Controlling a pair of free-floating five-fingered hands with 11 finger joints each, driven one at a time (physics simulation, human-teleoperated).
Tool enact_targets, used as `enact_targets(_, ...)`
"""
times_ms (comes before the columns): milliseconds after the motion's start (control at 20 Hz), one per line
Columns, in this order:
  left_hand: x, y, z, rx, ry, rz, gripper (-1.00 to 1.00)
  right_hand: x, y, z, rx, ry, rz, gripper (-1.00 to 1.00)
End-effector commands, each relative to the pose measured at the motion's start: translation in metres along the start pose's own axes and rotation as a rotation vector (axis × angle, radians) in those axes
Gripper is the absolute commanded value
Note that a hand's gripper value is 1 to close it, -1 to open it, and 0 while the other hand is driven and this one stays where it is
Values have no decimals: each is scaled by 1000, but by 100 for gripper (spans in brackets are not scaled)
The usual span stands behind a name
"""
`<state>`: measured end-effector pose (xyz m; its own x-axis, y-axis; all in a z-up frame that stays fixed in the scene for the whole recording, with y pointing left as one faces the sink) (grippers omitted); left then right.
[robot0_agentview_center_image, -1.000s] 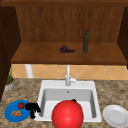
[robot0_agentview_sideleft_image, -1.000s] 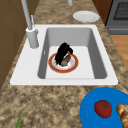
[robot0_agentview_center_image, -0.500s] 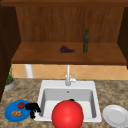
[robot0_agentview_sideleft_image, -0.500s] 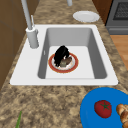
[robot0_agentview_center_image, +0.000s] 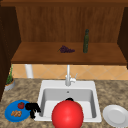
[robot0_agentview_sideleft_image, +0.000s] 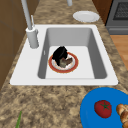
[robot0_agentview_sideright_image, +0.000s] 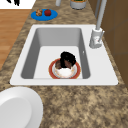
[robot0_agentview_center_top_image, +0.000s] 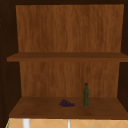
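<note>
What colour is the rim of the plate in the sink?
Red-orange rim on the plate, white inside; clearest in the left side view.

Left hand (robot0_agentview_center_image: 32, 108) hanging low at the front view's left, fingers curled downward, gripping nothing. Right hand (robot0_agentview_sideleft_image: 60, 55) down deep at centre — bent over, fingertips pointing down and drawn together; from the right side (robot0_agentview_sideright_image: 67, 59) just a dark rounded bunch, grip hard to make out.

Red-rimmed white plate (robot0_agentview_sideleft_image: 75, 67), blue plate (robot0_agentview_center_image: 10, 112), red tomato (robot0_agentview_sideleft_image: 103, 108), speckled brown counter (robot0_agentview_sideleft_image: 50, 105), green bottle (robot0_agentview_center_image: 86, 41)
</note>
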<state>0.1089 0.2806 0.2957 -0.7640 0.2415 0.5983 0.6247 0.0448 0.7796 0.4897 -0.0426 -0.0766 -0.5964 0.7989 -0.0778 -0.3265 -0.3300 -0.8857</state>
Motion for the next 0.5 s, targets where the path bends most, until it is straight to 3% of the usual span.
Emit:
enact_targets(0,0,0,0,0,0,0,0,6,8,-1,-2,29,-22,100)
enact_targets(150,0,0,0,0,0,0,0,-1,-20,11,-11,39,-90,100)
enact_targets(450,0,0,0,0,0,0,0,-4,-35,40,6,53,-128,100)
